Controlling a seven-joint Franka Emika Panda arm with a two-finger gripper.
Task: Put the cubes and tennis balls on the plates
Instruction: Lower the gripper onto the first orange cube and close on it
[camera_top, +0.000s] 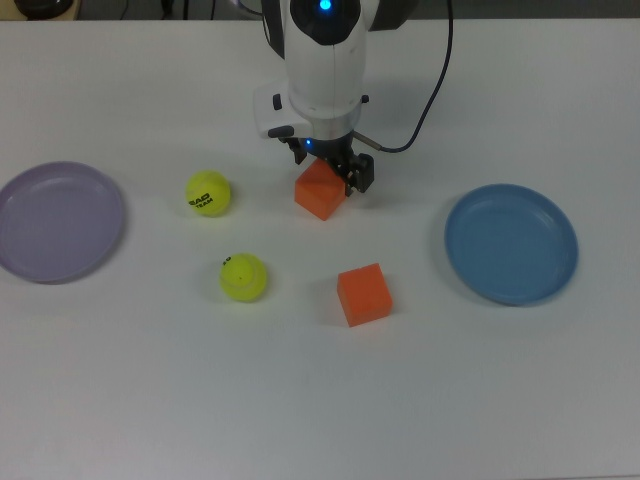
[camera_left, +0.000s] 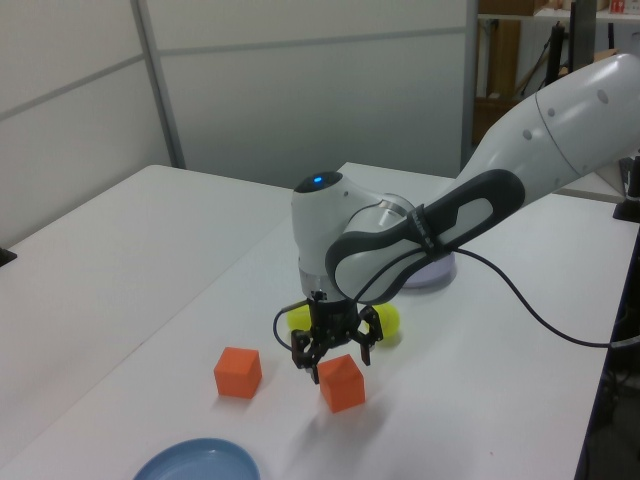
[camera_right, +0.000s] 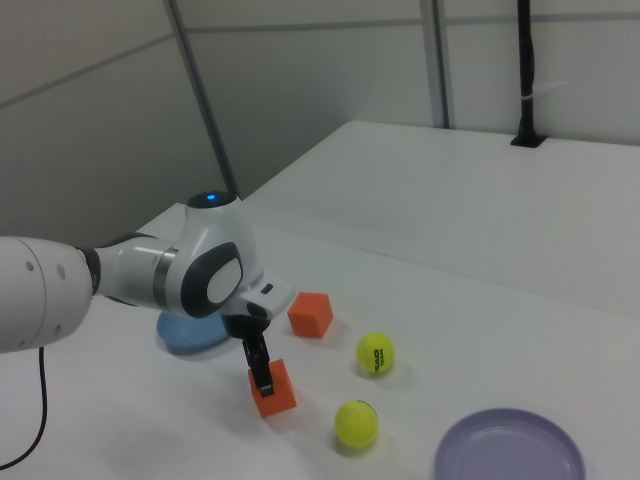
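Two orange cubes lie mid-table. My gripper (camera_top: 329, 168) stands open, lowered over one cube (camera_top: 320, 192), a finger on either side of its top; this shows too in the left view, gripper (camera_left: 335, 352) over cube (camera_left: 342, 384), and in the right view, gripper (camera_right: 262, 376) at cube (camera_right: 276, 392). The other cube (camera_top: 364, 294) sits apart. Two yellow-green tennis balls (camera_top: 208, 193) (camera_top: 244, 277) rest toward the top view's left. The lavender plate (camera_top: 58, 221) and the blue plate (camera_top: 511, 243) hold nothing.
A black cable (camera_top: 430, 70) runs from the arm's wrist across the white table toward the top view's upper edge. In the left view the arm (camera_left: 440, 220) hides most of the lavender plate and parts of both balls.
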